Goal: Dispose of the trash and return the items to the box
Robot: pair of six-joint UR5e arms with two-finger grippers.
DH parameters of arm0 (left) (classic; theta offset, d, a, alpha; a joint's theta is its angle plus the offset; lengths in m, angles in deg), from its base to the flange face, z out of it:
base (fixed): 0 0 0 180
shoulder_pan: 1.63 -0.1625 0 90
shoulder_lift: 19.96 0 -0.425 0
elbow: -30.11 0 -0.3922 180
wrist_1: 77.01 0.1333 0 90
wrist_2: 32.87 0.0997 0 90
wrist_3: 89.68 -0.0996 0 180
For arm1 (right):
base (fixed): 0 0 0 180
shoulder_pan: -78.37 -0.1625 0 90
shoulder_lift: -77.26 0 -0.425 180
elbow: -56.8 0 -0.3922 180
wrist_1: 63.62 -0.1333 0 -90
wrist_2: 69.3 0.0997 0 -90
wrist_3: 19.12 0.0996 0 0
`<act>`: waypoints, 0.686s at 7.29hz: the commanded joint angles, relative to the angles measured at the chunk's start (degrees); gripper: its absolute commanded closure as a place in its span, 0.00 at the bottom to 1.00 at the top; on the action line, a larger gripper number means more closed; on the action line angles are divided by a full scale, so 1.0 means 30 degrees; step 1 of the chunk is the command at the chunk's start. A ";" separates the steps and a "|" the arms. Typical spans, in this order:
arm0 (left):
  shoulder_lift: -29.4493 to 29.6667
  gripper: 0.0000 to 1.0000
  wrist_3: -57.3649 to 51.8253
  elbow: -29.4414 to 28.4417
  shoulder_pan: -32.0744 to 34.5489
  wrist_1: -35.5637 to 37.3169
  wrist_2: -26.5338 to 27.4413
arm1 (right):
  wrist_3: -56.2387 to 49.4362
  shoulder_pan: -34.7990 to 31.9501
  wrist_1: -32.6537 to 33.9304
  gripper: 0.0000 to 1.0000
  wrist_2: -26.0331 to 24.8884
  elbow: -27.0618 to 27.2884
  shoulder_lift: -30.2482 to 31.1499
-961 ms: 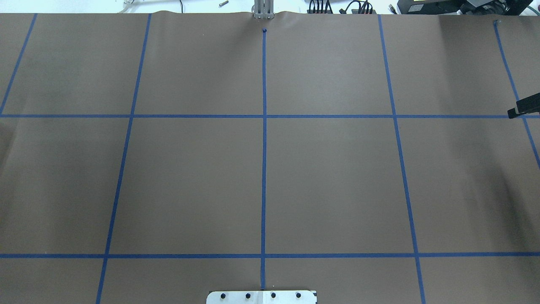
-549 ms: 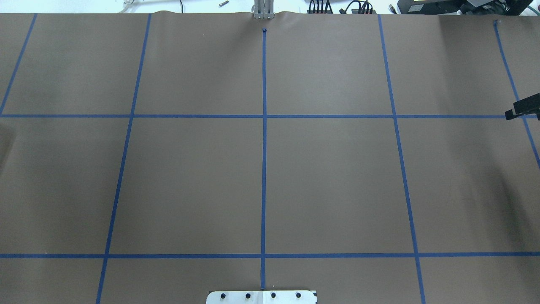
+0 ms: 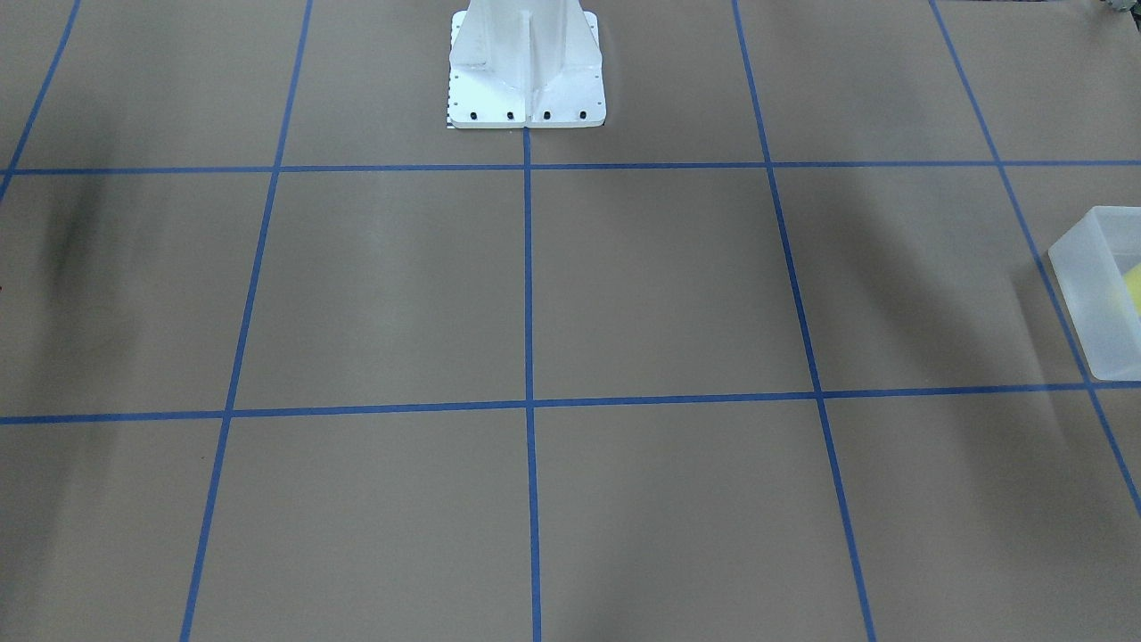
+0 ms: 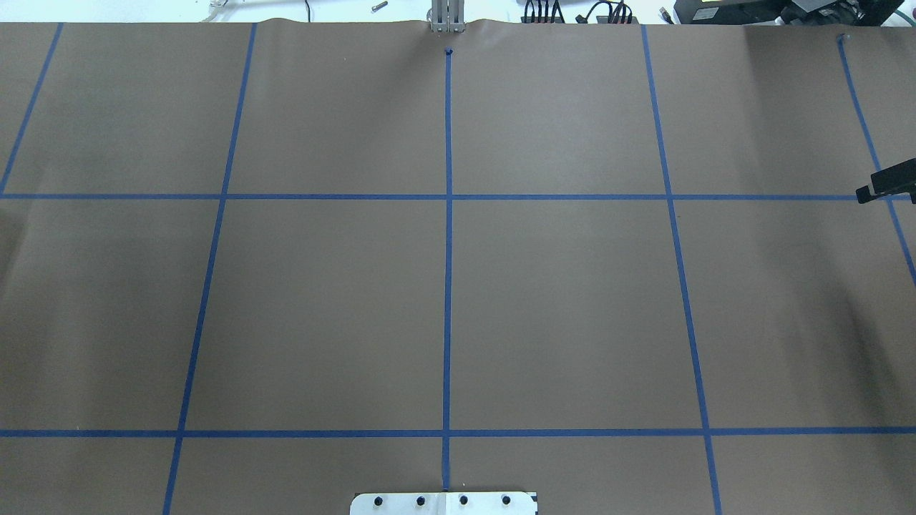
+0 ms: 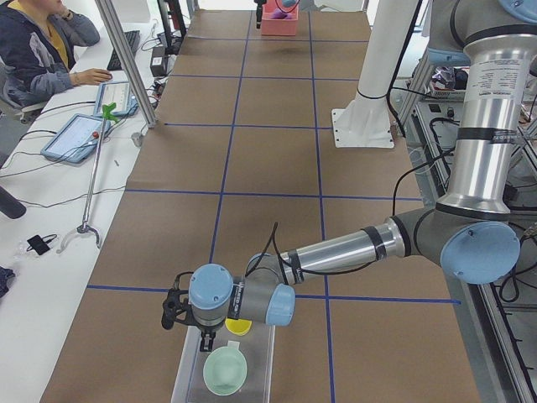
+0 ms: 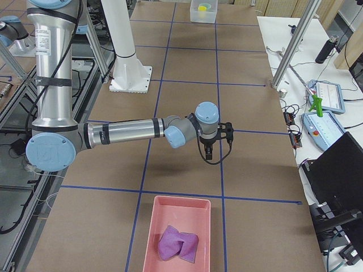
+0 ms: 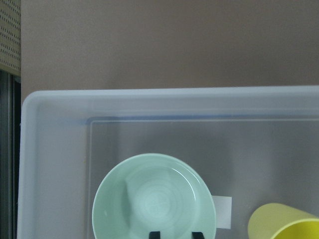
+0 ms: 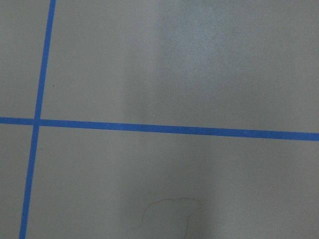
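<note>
The frosted white box [image 5: 186,374] stands at the table's left end. The mint-green bowl [image 5: 225,371] and the yellow cup [image 5: 238,326] sit inside it. My left gripper [image 5: 205,341] hangs over the box. In the left wrist view its fingertips [image 7: 155,234] are apart over the bowl [image 7: 154,196], with nothing between them, and the cup [image 7: 286,225] is beside it. The box [image 3: 1098,294] also shows at the edge of the front view. My right gripper [image 6: 209,151] points down over bare table; I cannot tell whether it is open or shut.
A pink tray [image 6: 153,226] holding a crumpled purple piece [image 6: 178,243] stands at the table's right end. The white robot base [image 3: 526,71] is at mid-table. A black part of the right wrist [image 4: 887,182] juts in at the overhead view's right edge. Operators' laptops sit beyond the far edge.
The black part of the right wrist at the overhead view's right edge has shifted slightly left. My left gripper has opened.
</note>
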 commanded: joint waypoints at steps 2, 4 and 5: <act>-0.2331 0.03 0.2033 0.7166 -0.2690 0.1021 -0.0695 | 0.0350 -0.0020 0.0027 0.00 -0.0918 0.1218 0.0881; -0.2223 0.03 0.2684 1.1304 -0.4137 0.6011 0.0650 | 0.0059 -0.0020 0.0027 0.00 -0.2081 0.1690 0.1672; -0.2164 0.03 0.2655 1.1932 -0.4144 0.7083 0.0683 | 0.0028 -0.0020 0.0056 0.00 -0.2148 0.1720 0.1675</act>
